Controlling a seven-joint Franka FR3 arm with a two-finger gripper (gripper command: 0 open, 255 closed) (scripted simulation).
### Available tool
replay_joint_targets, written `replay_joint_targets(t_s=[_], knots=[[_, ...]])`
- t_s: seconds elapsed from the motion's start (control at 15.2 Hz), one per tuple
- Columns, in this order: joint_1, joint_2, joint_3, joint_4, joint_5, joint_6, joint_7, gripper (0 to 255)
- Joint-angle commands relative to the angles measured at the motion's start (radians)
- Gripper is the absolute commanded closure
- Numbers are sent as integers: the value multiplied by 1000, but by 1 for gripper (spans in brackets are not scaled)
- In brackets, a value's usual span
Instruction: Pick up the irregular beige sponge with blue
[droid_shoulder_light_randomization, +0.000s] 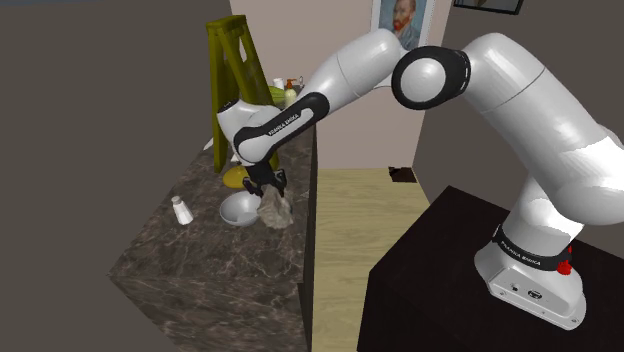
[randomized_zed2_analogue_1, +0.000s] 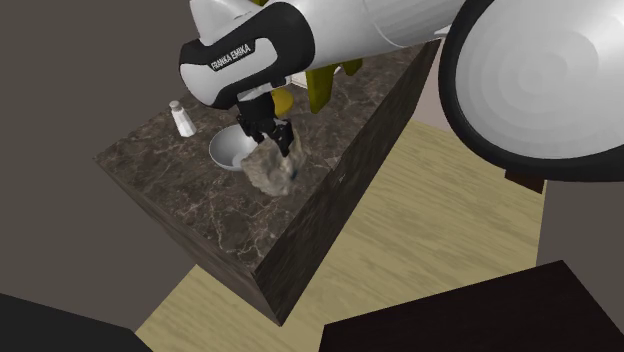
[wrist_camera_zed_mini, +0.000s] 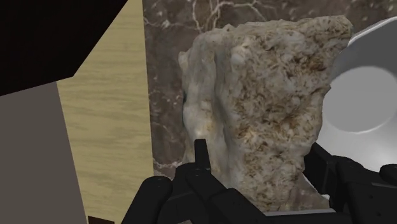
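Shoulder view: arm comes up off the stand (droid_shoulder_light_randomization: 530, 270), elbow high, forearm sloping down toward that view's left, wrist bent so the gripper (droid_shoulder_light_randomization: 270, 195) points down over the dark marble counter (droid_shoulder_light_randomization: 210, 270), near its floor-side edge.

Fingers: pinching the sponge (droid_shoulder_light_randomization: 275, 213). In the wrist view I see one black finger (wrist_camera_zed_mini: 202, 159) against its flank and the other (wrist_camera_zed_mini: 331, 170) on the opposite side, with the lump filling the gap between them. They are part-spread, as wide as the sponge is thick.

The sponge (wrist_camera_zed_mini: 267, 108) is a rough beige-grey chunk with brown speckling and a faint bluish tint along one edge. In the second exterior view it hangs under the gripper (randomized_zed2_analogue_1: 272, 140), over the counter (randomized_zed2_analogue_1: 200, 215) close to the edge above the wooden floor (randomized_zed2_analogue_1: 430, 220). I can't tell if its underside touches the marble.

Grey bowl (randomized_zed2_analogue_1: 226, 152) sits just beside the sponge (randomized_zed2_analogue_1: 268, 170), on the side away from the edge. White shaker (randomized_zed2_analogue_1: 183, 120) stands further along, apart from both.
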Motion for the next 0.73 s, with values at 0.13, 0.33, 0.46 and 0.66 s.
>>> replay_joint_targets(t_s=[0.13, 0.33, 0.46, 0.66], knots=[[-3, -33, 6, -5, 6, -27, -3, 255], [-5, -55, 10, -2, 12, -51, -7, 255], [-5, -69, 13, 1, 15, -68, -10, 255], [-7, -89, 16, 8, 20, -94, -15, 255]])
